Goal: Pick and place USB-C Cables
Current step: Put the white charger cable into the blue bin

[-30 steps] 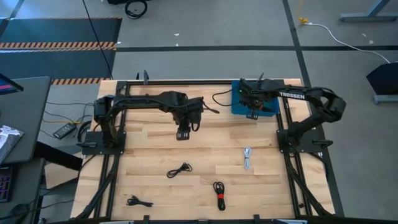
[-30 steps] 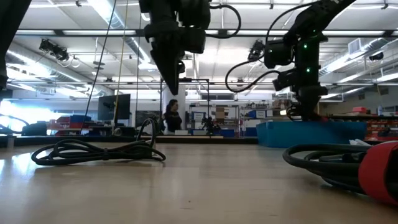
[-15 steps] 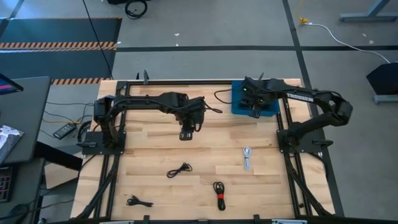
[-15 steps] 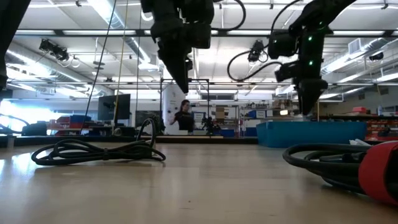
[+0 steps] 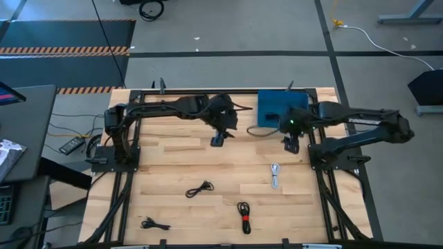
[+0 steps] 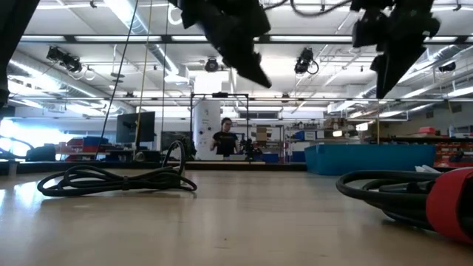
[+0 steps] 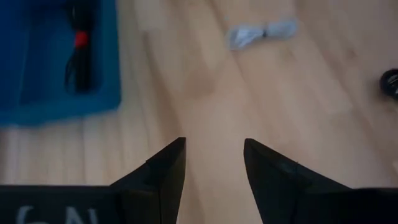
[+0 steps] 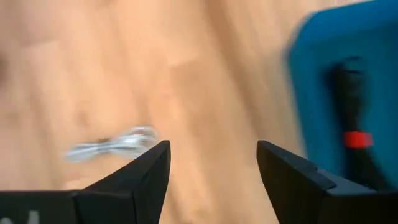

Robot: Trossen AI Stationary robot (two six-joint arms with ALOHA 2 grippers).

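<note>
A blue tray (image 5: 271, 104) stands at the table's far right and holds a black USB-C cable with a red band (image 8: 352, 118), also seen in the left wrist view (image 7: 79, 50). A white-grey cable (image 5: 275, 175) lies on the wood, nearer than the tray. Toward the near edge lie a black coil (image 5: 199, 188), a second black coil (image 5: 154, 223) and a black cable with a red tie (image 5: 243, 216). My right gripper (image 5: 291, 146) hovers open just in front of the tray's near edge. Left of the tray, my left gripper (image 5: 217, 142) hangs open above bare wood.
Black frame rails (image 5: 325, 173) run along the table's left and right sides. In the low view, a person (image 6: 223, 140) stands in the room far behind the table. Bare wood lies between the two grippers and the cables near the front.
My right gripper has risen out of the blue tray and come toward the near edge, past the tray's front wall. My left gripper has moved toward the table's right and slightly toward the far edge, and has tipped to a slant.
</note>
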